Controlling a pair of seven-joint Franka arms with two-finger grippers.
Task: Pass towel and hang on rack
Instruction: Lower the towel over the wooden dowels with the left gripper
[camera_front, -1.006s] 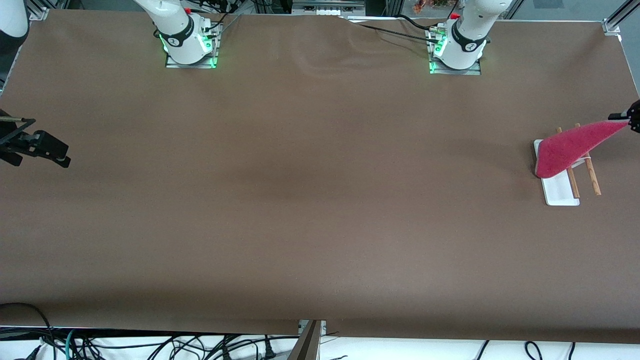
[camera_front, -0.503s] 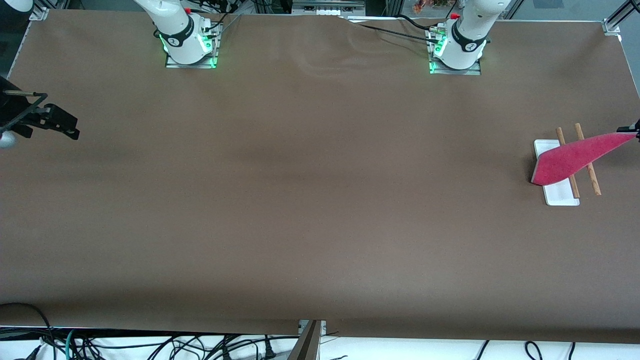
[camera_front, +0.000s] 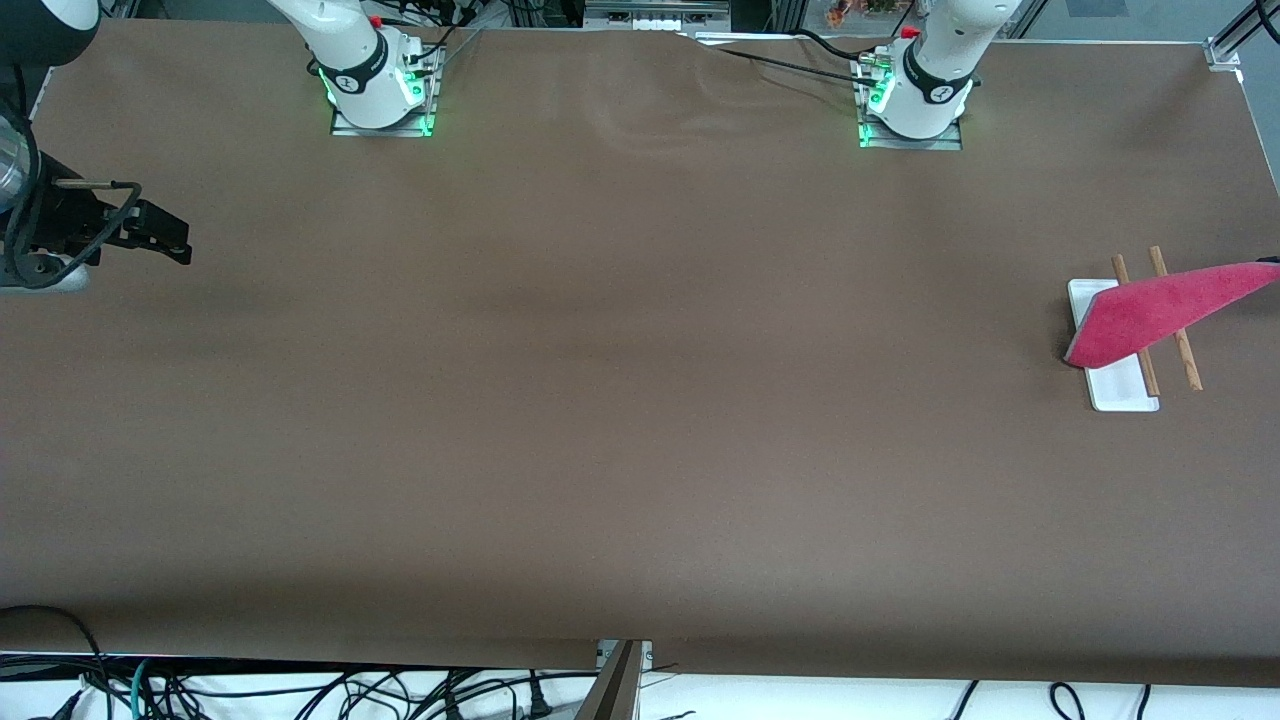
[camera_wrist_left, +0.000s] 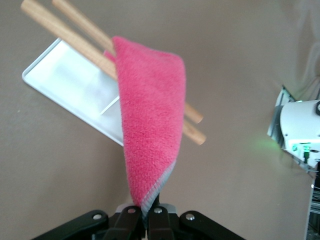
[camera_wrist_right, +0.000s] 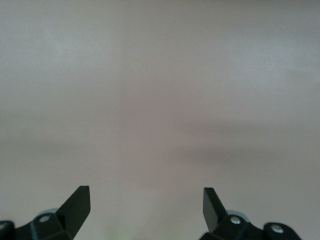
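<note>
I count one towel clamped in left pincer, draped over one rack's two rods; right pincer waits apart, well away.

Over the last second the towel has sunk lower across the rack, its free end dropping from above the white base down onto it, while the left pincer pinching its corner has slid out to the front view's edge. The right pincer, fingers wide apart, has drawn inward over the counter's right-arm end.

High front camera faces the bases; left wrist shares rack.
</note>
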